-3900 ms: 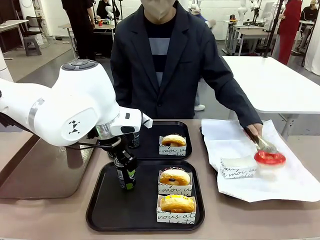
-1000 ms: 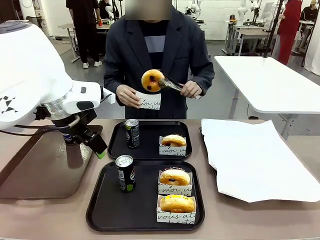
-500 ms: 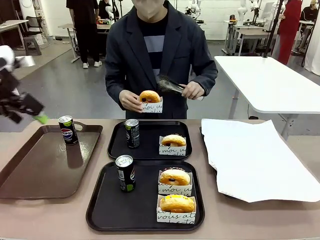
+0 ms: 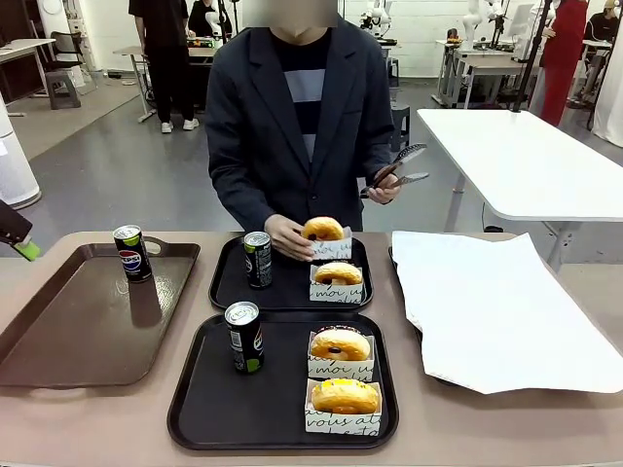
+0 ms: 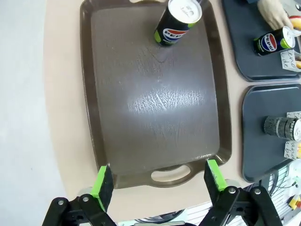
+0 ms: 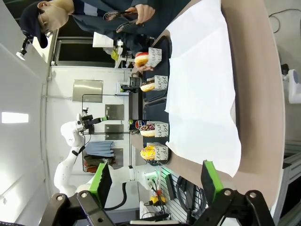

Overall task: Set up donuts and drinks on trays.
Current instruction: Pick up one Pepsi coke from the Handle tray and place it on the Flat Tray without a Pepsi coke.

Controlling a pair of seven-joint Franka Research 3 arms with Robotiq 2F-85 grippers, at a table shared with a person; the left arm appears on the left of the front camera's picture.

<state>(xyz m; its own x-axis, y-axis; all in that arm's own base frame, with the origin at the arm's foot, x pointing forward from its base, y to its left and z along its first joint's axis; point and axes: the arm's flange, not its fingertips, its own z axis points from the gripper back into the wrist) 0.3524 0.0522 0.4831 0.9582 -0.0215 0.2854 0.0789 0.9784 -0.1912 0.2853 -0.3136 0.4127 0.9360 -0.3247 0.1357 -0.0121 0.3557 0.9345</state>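
Two black trays lie mid-table. The near tray [image 4: 214, 399] holds a dark can [image 4: 244, 337] and two sleeved donuts [image 4: 340, 350] [image 4: 345, 401]. On the far tray [image 4: 292, 290] stand a can [image 4: 257, 259] and a sleeved donut [image 4: 338, 279]. The person's hand sets a third sleeved donut [image 4: 323, 233] at that tray's back and holds tongs [image 4: 394, 170] in the other hand. My left gripper [image 4: 21, 243] is at the left edge, open and holding nothing [image 5: 158, 179], above the brown tray's near handle. My right gripper [image 6: 155, 178] is open beyond the white paper [image 6: 202, 84].
A brown handled tray [image 4: 78, 331] at the left carries one blue-labelled can [image 4: 131, 253]. A large white paper sheet [image 4: 496, 311] covers the right side of the table. The person stands at the far edge behind the far tray.
My left arm let go of the can on the near tray and drew back to the far left. The person sleeved a donut and lowered it to the far tray.
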